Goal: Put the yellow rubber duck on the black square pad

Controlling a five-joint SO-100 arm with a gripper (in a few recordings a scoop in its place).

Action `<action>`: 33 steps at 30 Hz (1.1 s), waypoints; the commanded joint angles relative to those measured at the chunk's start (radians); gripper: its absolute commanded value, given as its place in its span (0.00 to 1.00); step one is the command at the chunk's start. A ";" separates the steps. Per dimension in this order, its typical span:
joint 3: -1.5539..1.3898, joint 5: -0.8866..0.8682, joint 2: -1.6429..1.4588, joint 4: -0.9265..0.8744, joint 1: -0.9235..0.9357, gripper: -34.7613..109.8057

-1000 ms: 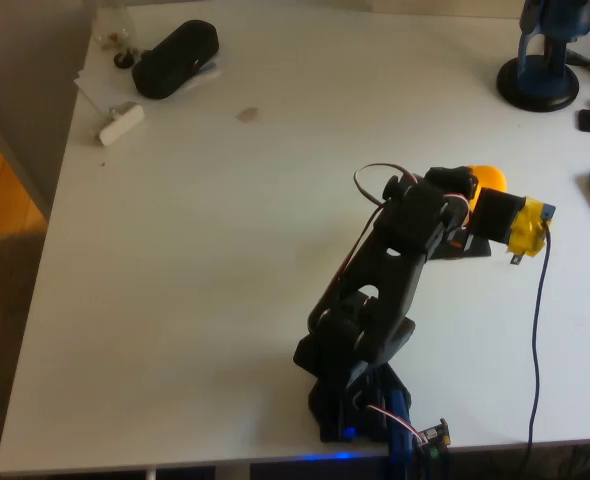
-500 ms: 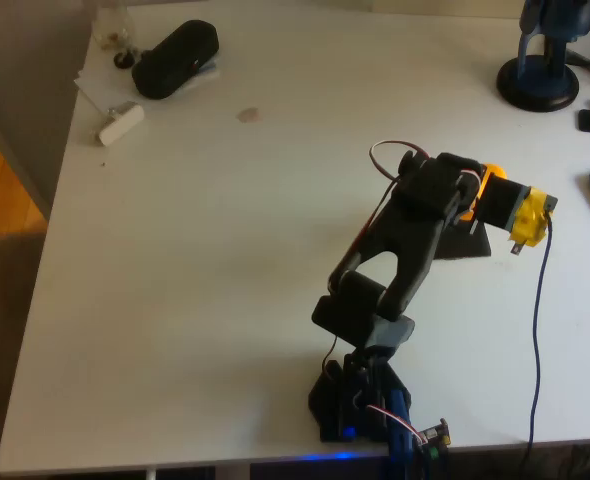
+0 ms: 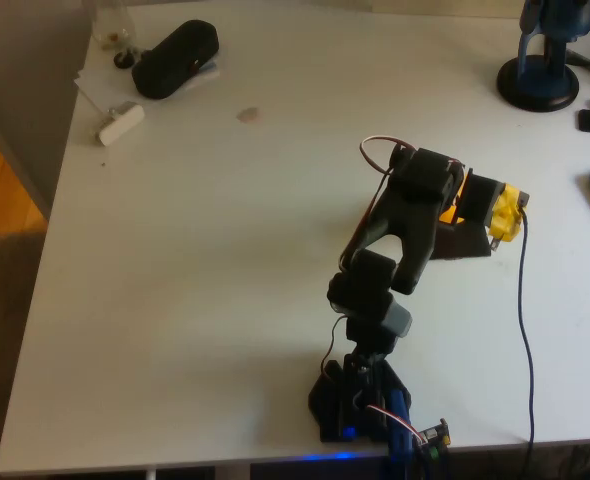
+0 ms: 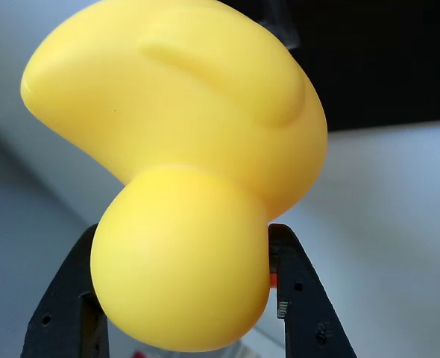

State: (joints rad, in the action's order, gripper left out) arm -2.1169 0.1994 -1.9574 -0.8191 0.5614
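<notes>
My table (image 3: 205, 300) is white and broad, and from overhead my black arm (image 3: 405, 225) reaches from its base at the near edge toward the right. Far back on the right stands a dark-blue stand (image 3: 538, 85); at the back left lies a black case (image 3: 175, 58) on some white paper (image 3: 95, 85), with a small white block (image 3: 121, 122) just beside it. A faint brown stain (image 3: 246, 114) marks the top between that clutter and me.

The pad (image 3: 465, 240) lies flat under my wrist, a dark wedge of it showing past my forearm. My gripper (image 4: 183, 298) is clenched on the duck (image 4: 183, 171): in the wrist view one black finger (image 4: 67, 306) presses each side of its round head (a sliver of orange beak peeks out at the right finger). From overhead a bit of the duck (image 3: 459, 196) glows orange, held over the pad's far edge. I can read no writing anywhere.
</notes>
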 commanded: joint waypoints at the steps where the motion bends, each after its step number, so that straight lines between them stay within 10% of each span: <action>1: 0.032 -0.002 0.003 0.006 0.003 0.35; 33: 0.038 -0.002 0.058 -0.048 0.060 0.36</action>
State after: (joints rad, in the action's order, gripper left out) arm -2.1169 0.1994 -1.8791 -0.8529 0.5814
